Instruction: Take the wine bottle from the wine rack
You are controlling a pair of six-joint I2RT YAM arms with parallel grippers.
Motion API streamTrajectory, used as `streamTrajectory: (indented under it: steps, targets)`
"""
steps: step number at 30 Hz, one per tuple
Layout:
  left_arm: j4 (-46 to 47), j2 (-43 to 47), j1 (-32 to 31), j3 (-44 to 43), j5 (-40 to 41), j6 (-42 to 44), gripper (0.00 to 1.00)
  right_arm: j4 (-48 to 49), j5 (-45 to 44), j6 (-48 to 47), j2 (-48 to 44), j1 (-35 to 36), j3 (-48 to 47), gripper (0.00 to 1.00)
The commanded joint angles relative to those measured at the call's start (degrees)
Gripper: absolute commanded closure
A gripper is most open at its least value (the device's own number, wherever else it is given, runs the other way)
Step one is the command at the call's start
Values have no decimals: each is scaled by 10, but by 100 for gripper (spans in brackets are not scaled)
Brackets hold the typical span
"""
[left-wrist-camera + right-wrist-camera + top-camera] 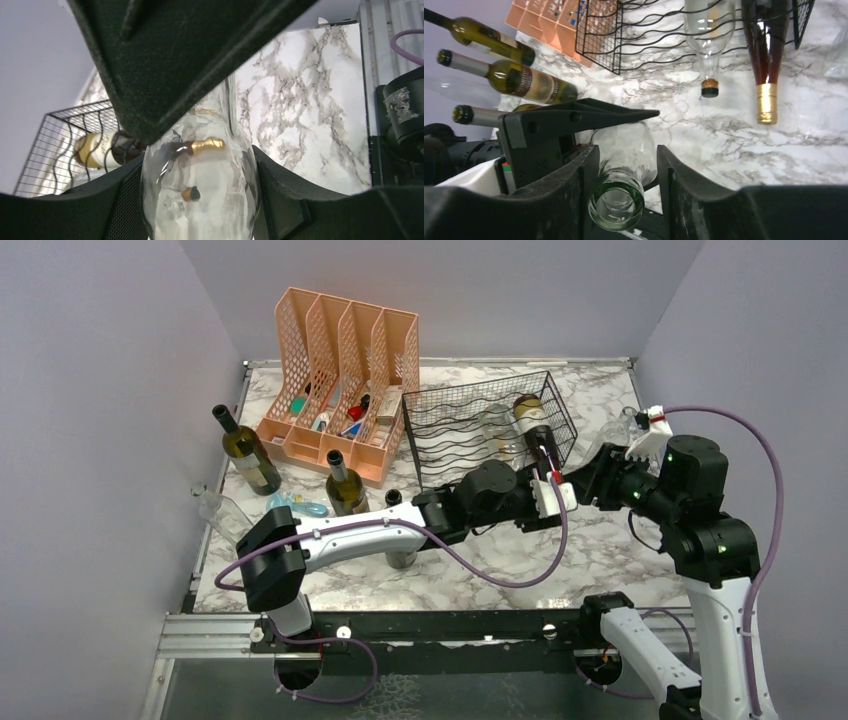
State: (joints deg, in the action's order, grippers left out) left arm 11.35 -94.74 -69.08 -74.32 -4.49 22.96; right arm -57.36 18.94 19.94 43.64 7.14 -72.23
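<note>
Clear wine bottle (623,150) in left hand (200,200), right hand (626,197) straddling neck

Peach file organiser (300,330) holding small items at upper left, dark green bottle (247,452) upright to its left, second green bottle (345,485) upright below it, clear bottle (225,512) standing at left edge, marbled tabletop (600,550).

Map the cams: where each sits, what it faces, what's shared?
Top external: above, behind the bases, looking down on the wine rack; both arms show.
Left wrist: at the left pincer, looking along the clear bottle to the rack; fingers show.
Right wrist: at the right pincer, facing the rack; fingers show.
Shared: both wrists see that bottle.
</note>
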Motion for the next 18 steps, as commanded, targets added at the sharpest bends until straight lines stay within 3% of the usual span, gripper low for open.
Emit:
streamTrajectory:
  steps: [1, 6, 7, 8, 10, 11, 12, 18]
  targets:
    - [31, 6, -1, -36, -10, -71, 81, 67, -5, 7, 4, 0, 25, 61]
    - [12, -3, 14, -67, -23, -132, 80, 67, -29, 21, -15, 0, 50, 94]
    - [8, -5, 15, -72, -24, -142, 75, 71, -35, 25, -21, 0, 55, 98]
    - [7, -6, 17, -75, -24, -151, 65, 72, -44, 28, -24, 0, 59, 99]
    - [10, -4, 18, -76, -28, -168, 29, 65, -81, 35, -22, -1, 57, 99]
    - [9, -1, 19, -75, -36, -174, 5, 53, -117, 41, -15, 0, 51, 99]
    - [7, 5, 20, -75, -42, -178, 1, 37, -161, 47, -8, 0, 44, 99]
    - [-38, 65, 24, -64, -41, -195, 1, -19, -377, 79, 31, 0, 34, 99]
